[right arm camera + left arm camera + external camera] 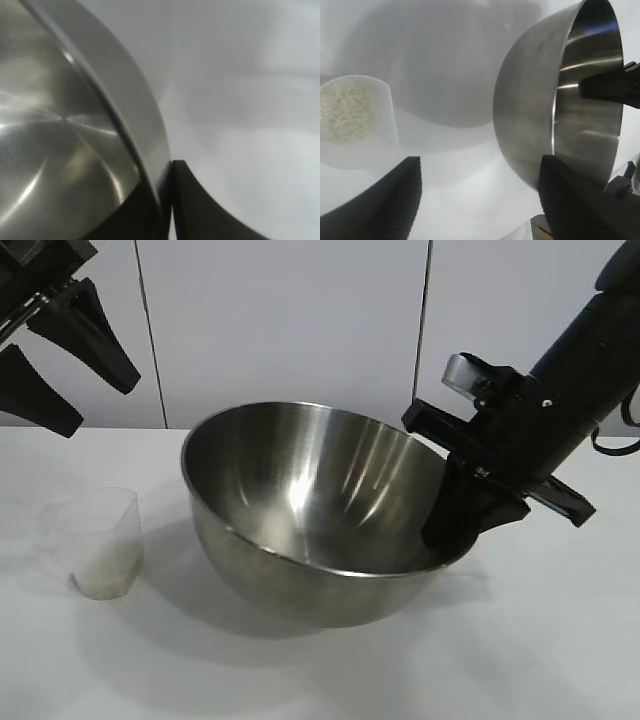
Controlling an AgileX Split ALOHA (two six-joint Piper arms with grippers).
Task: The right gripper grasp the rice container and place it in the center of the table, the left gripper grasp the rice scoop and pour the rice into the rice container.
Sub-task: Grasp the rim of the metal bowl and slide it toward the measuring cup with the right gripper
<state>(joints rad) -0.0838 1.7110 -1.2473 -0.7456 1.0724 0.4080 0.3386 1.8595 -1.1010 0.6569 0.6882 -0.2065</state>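
Right gripper (462, 512) pinches the rim of the large shiny steel bowl (300, 490), tilted mid-table; it should set down level. Left gripper (60, 365) hovers spread above the clear rice-filled cup (103, 545).

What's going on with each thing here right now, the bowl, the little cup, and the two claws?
rice container: tilted, empty, rim pinched.
rice scoop: upright on the table, untouched.
rice: all inside the scoop.
right gripper: shut on the container's rim, one finger inside, one outside.
left gripper: open, raised above the scoop, holding nothing.
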